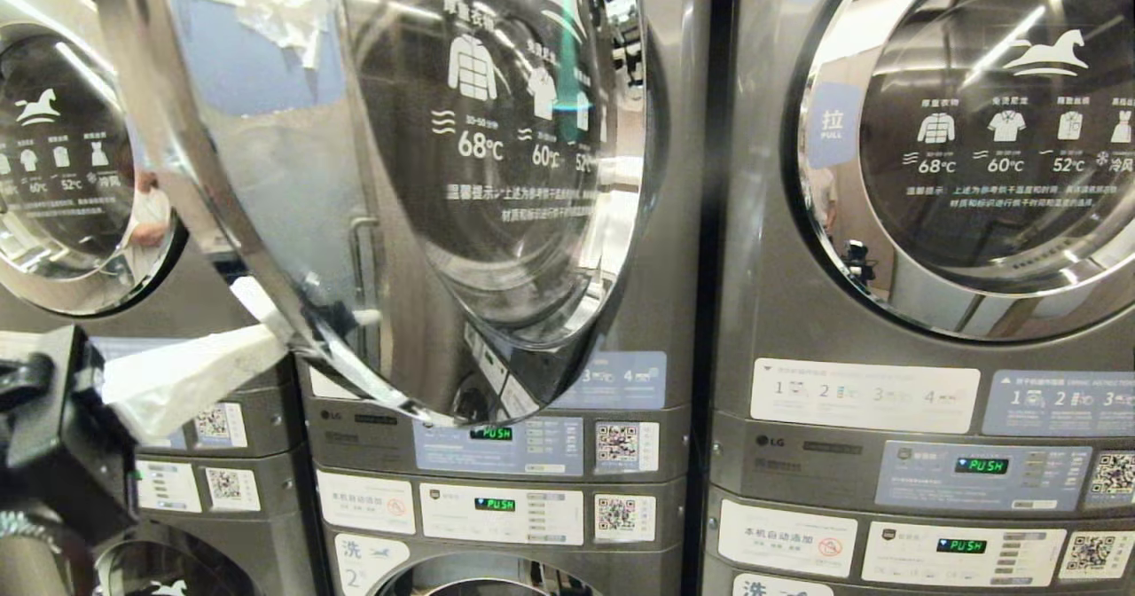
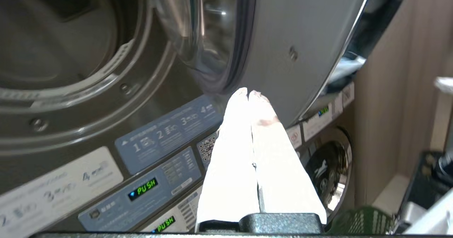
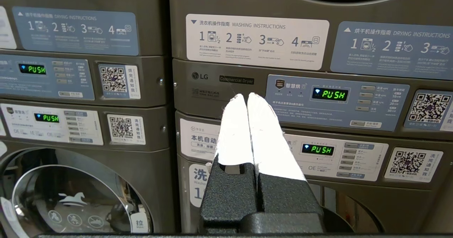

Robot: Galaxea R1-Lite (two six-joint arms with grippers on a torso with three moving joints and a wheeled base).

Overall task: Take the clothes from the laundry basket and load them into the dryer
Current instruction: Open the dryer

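Observation:
The middle dryer's round chrome door (image 1: pixel 399 179) stands swung open toward me. In the left wrist view the same door (image 2: pixel 293 36) hangs beside the dark drum opening (image 2: pixel 53 36). My left gripper (image 1: pixel 270 337) is at the lower left, its white fingers pressed together and empty, their tips (image 2: pixel 247 91) just below the door's lower edge. My right gripper (image 3: pixel 246 96) is also shut and empty, and it points at the control panels of the right-hand machine (image 3: pixel 247 82). A corner of the green mesh laundry basket (image 2: pixel 364 220) shows low down. No clothes are in view.
Stacked grey LG machines fill the view, with a closed dryer door on the right (image 1: pixel 975 135) and another on the left (image 1: pixel 62 161). Lit PUSH panels (image 1: pixel 492 433) sit below the doors. A beige wall (image 2: pixel 407 107) stands beyond the machines.

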